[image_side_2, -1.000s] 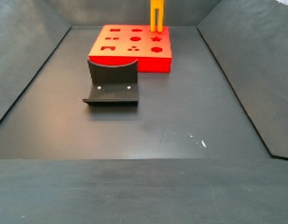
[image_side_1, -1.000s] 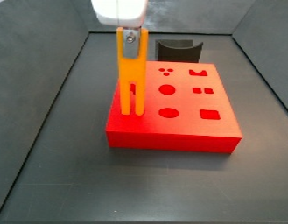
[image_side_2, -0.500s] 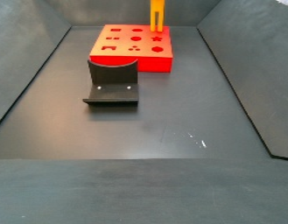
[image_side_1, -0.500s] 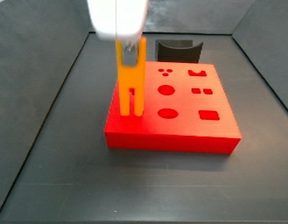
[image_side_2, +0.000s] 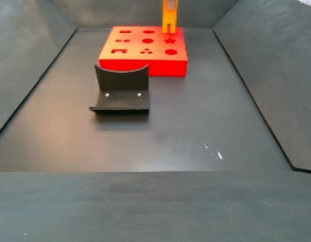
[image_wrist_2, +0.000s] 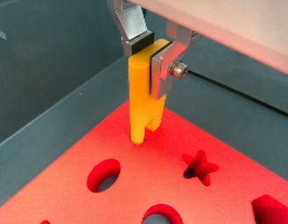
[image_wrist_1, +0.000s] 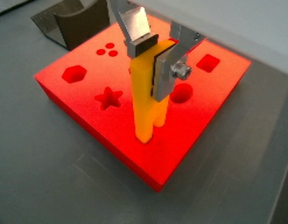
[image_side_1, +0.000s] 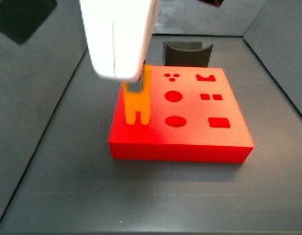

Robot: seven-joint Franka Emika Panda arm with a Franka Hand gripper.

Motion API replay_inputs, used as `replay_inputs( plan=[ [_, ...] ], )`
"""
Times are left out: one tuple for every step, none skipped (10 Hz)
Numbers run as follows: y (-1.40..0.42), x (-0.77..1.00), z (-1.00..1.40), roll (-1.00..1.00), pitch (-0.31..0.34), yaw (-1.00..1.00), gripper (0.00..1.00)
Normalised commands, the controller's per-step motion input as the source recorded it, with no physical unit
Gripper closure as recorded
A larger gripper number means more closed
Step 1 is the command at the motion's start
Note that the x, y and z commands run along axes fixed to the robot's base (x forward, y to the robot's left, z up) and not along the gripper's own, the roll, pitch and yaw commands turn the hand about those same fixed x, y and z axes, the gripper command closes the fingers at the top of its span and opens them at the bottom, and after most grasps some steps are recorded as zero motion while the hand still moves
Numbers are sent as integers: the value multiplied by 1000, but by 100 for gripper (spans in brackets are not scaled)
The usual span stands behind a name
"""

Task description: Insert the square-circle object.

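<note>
My gripper is shut on the upper end of the square-circle object, a long orange-yellow bar that hangs upright, forked end down. Both wrist views show the silver fingers clamping it. Its prongs are at the top face of the red block, near one edge and beside the star hole; I cannot tell whether they touch. In a side view the bar stands over the left part of the block, with the white wrist body hiding its upper end. It also shows in a side view.
The red block has several shaped holes, among them circles and squares. The dark grey curved holder stands on the dark floor beside the block and also shows in a side view. Grey walls surround the floor.
My gripper has come down a little with the bar. The wrist body now covers the bar's upper part in a side view. The block has shifted slightly; the holder has not moved.
</note>
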Motion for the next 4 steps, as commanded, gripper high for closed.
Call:
replay_inputs(
  plan=[
    [-49,0,-751,49,-37,-89,100],
    [-34,0,-897,0,-113,-97,100],
    [-3,-17,-886,0,-100,-106,100],
    [0,0,0,0,0,0,100]
  ],
)
